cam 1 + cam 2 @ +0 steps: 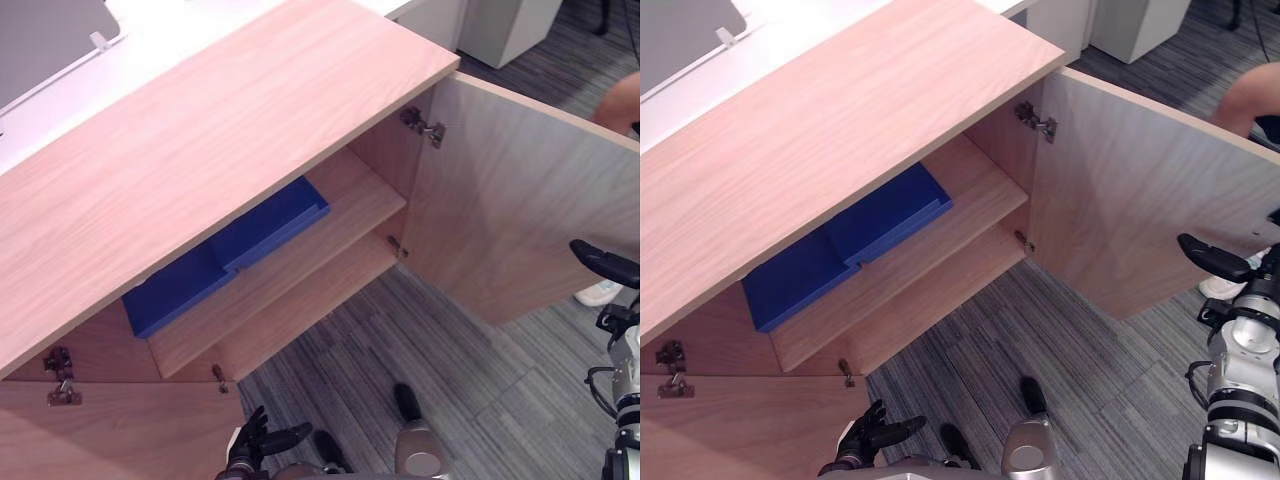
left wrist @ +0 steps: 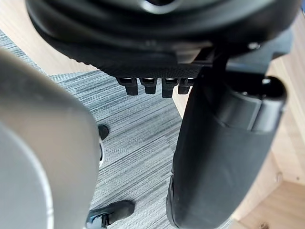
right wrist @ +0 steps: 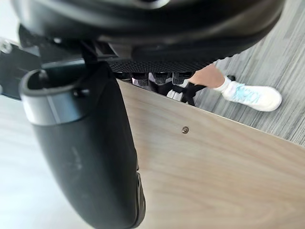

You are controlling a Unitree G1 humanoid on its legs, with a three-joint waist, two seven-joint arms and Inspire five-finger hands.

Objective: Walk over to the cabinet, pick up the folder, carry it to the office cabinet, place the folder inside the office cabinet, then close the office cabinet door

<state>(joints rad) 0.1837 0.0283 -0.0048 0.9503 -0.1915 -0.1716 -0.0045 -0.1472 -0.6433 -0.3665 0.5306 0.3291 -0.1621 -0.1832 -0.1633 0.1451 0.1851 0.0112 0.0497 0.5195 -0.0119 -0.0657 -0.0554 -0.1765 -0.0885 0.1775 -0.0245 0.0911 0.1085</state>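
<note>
Two doors of the cabinet (image 1: 200, 150) stand open in the left eye view. My left hand (image 1: 256, 440) hangs low beside the left door (image 1: 110, 430), fingers loose and apart, holding nothing. My right hand (image 1: 604, 264) is raised next to the free edge of the right door (image 1: 520, 210), also empty. The folder (image 1: 235, 255) lies up and ahead of my left hand, well apart from both hands, flat on the upper shelf (image 1: 345, 210). I judge the placing done and the closing left to do, which would explain the right hand waiting at that door's edge.

In the right eye view the folder is deep blue and plain, a thicker part stepped on a wider, flatter one. Its long side runs along the shelf. It sits back from the shelf's front edge, so I reckon the doors can swing shut without catching it.

In the left wrist view my fingers (image 2: 152, 86) point straight out over grey carpet (image 2: 133, 138), with nothing between them.

In the right wrist view my fingers (image 3: 159, 77) reach straight past the door's edge, its pale panel close beneath. I cannot tell whether they touch it. Beyond them a person's leg (image 3: 209, 76) and white shoe (image 3: 250, 95) stand on the carpet.
</note>
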